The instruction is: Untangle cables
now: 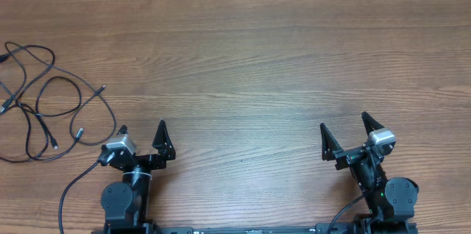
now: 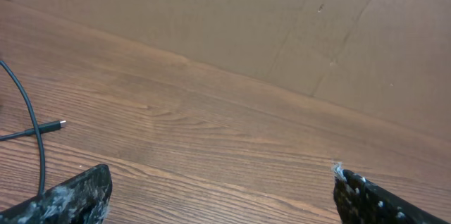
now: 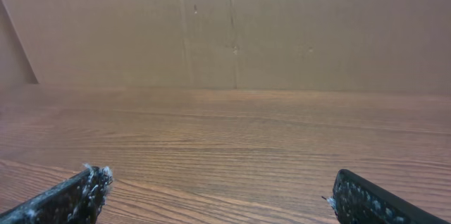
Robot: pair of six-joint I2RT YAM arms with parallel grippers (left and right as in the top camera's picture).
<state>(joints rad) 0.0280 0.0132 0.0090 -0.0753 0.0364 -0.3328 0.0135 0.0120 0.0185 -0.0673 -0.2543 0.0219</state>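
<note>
The cables [image 1: 44,105] are thin black cords lying in tangled loose loops at the table's far left, with small metal-tipped plugs [image 1: 76,133] at their ends. One cord and a plug end [image 2: 51,127] show at the left of the left wrist view. My left gripper [image 1: 143,132] stands open near the front edge, just right of the tangle, touching nothing. My right gripper [image 1: 344,125] is open at the front right, far from the cables. Both hold nothing; bare wood lies between the left gripper [image 2: 222,182] jaws and the right gripper [image 3: 218,185] jaws.
The wooden table [image 1: 243,57] stretches wide between and beyond the arms. A brown cardboard wall [image 3: 232,27] closes the far side. A thicker black arm cable [image 1: 70,190] curves by the left arm's base.
</note>
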